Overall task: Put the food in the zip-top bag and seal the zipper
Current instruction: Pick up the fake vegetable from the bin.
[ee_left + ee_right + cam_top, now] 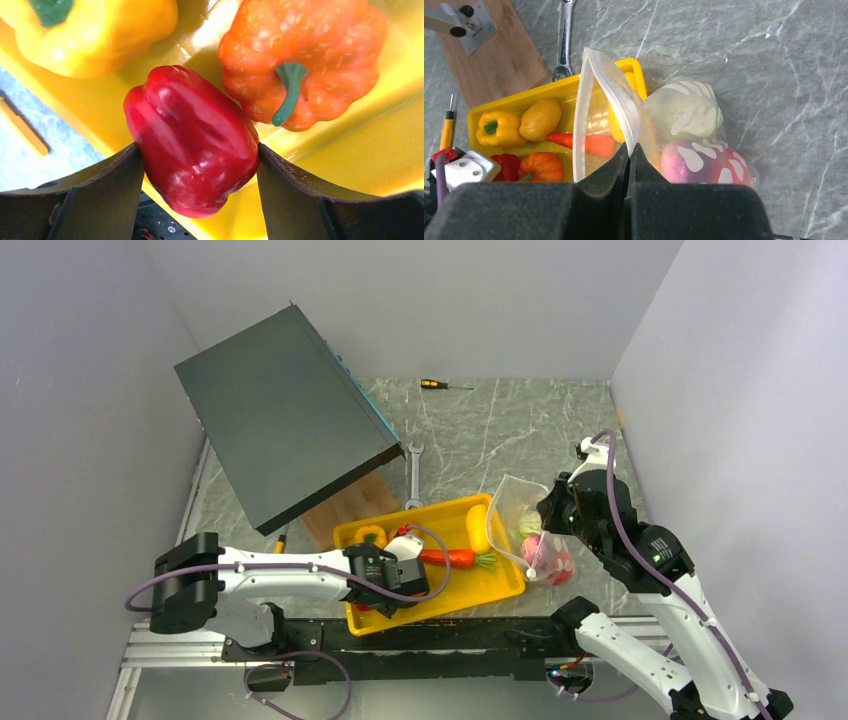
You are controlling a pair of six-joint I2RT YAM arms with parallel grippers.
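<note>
Tabletop [520, 430] of veined grey stone bears zip-top bag [520, 515]; white walls [450, 300] around.

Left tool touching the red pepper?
Touching. Left wrist view: the left tool has both fingers flush against the red pepper, with no gap on either side.

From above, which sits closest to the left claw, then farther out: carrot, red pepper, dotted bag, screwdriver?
1. red pepper, between the left gripper's fingers.
2. carrot, in the tray.
3. bag, right of the tray.
4. screwdriver, at the far edge.
</note>
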